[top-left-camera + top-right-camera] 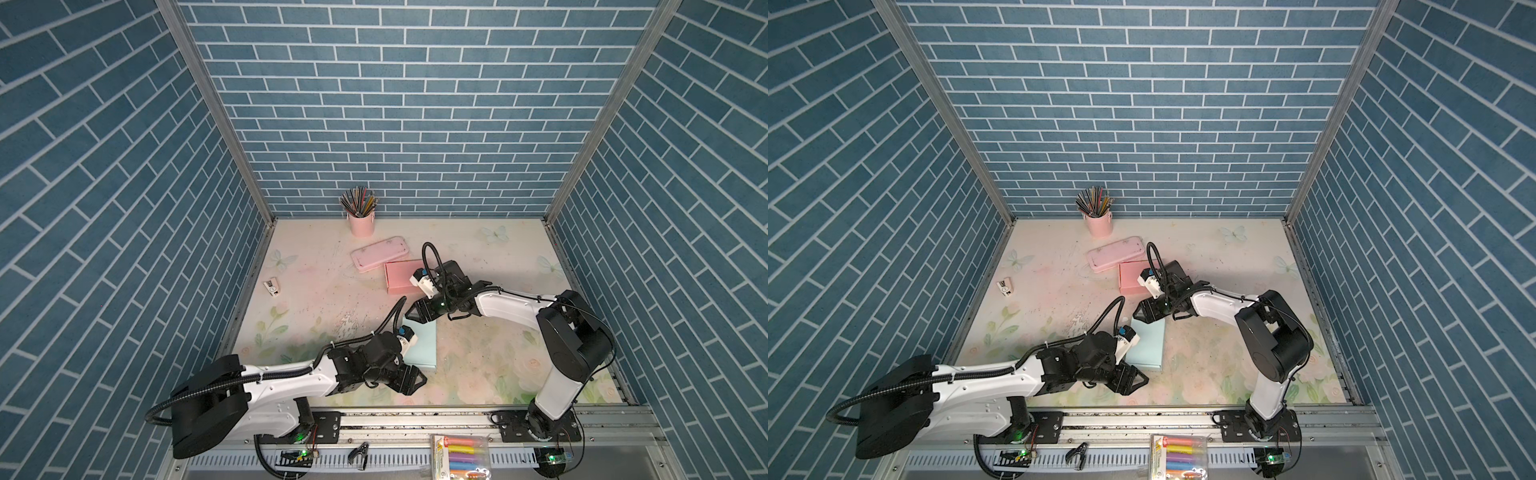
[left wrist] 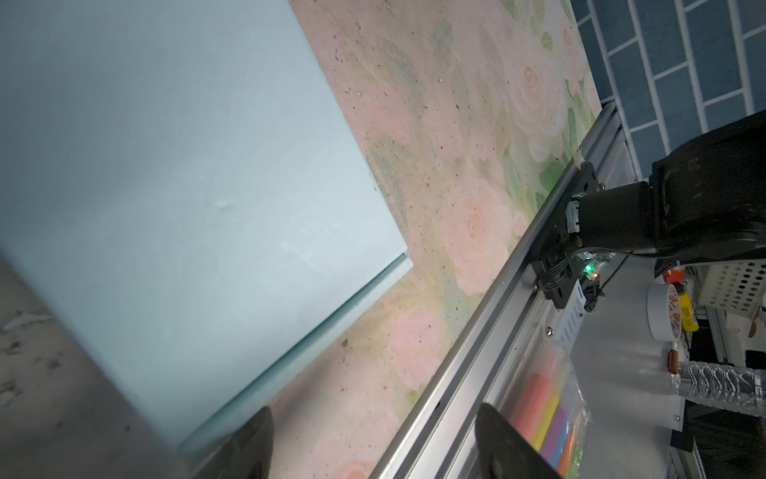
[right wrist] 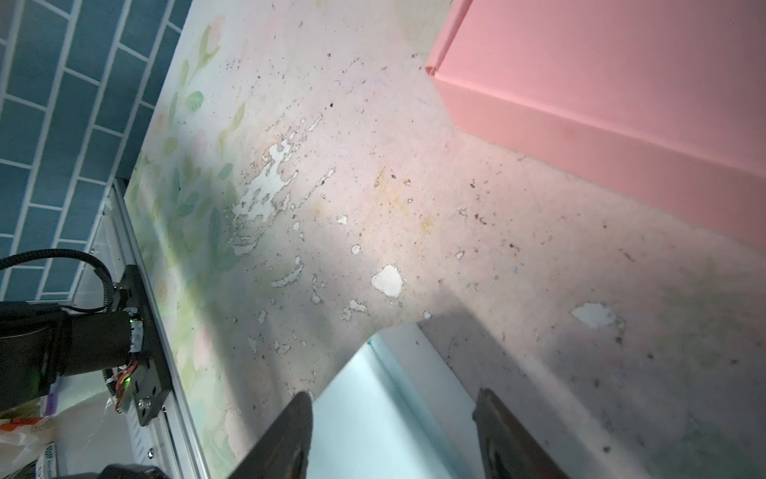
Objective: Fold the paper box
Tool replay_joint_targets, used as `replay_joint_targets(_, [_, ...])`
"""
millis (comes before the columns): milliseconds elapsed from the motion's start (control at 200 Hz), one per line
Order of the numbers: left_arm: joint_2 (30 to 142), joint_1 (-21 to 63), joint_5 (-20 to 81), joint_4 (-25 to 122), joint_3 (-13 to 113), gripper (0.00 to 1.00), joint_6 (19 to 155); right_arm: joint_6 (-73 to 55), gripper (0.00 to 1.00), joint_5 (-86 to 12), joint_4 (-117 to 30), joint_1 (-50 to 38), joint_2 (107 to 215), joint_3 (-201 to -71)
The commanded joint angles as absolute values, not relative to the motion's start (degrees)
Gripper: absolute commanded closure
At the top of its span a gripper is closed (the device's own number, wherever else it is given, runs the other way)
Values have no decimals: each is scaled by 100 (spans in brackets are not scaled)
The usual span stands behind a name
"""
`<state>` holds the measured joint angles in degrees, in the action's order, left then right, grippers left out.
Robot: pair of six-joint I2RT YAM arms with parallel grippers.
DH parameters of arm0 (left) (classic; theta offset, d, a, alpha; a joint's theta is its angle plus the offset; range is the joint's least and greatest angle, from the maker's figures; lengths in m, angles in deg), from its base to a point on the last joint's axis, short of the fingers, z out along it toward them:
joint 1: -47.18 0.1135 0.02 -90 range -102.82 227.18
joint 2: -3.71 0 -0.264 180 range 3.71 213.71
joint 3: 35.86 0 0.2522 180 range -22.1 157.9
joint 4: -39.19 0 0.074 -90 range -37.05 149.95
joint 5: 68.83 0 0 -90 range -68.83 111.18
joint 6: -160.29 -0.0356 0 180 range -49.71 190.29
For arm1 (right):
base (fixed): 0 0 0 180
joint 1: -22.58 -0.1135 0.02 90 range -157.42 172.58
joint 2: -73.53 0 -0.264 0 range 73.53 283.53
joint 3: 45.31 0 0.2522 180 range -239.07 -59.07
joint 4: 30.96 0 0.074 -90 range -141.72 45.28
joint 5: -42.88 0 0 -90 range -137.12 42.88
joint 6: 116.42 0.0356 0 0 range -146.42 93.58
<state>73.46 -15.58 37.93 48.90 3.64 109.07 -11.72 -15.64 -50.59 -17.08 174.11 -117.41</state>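
Note:
The paper box [image 1: 423, 345] [image 1: 1148, 345] is a flat pale blue piece lying near the middle front of the floral table in both top views. My left gripper [image 1: 412, 380] [image 1: 1133, 380] hovers at its near corner, open. In the left wrist view the box [image 2: 186, 199] fills one side, and one finger [image 2: 253, 448] of the left gripper [image 2: 373, 443] overlaps its edge, with bare table between the jaws. My right gripper [image 1: 409, 313] [image 1: 1138, 312] sits over the far corner. In the right wrist view that corner of the box [image 3: 356, 419] lies between the spread jaws of the right gripper [image 3: 393, 419].
A folded pink box [image 1: 405, 276] [image 3: 601, 83] stands just behind the right gripper. Behind it lie a pink pencil case [image 1: 378, 253] and a pink cup of pencils [image 1: 360, 216]. A small white item [image 1: 272, 287] is at far left. A metal rail [image 1: 415, 419] and marker pack [image 1: 459, 455] line the front.

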Motion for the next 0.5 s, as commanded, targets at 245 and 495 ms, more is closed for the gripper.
replay_joint_targets(245, [7758, -1237, 3702, 4169, 269, 23, 11044, -1210, 36, -1318, -5116, -1669, 17533, -11517])
replay_joint_targets(495, [7661, -647, 3921, 4145, 222, 23, 10924, -1079, 36, -1328, -5064, -1607, 17243, -11107])
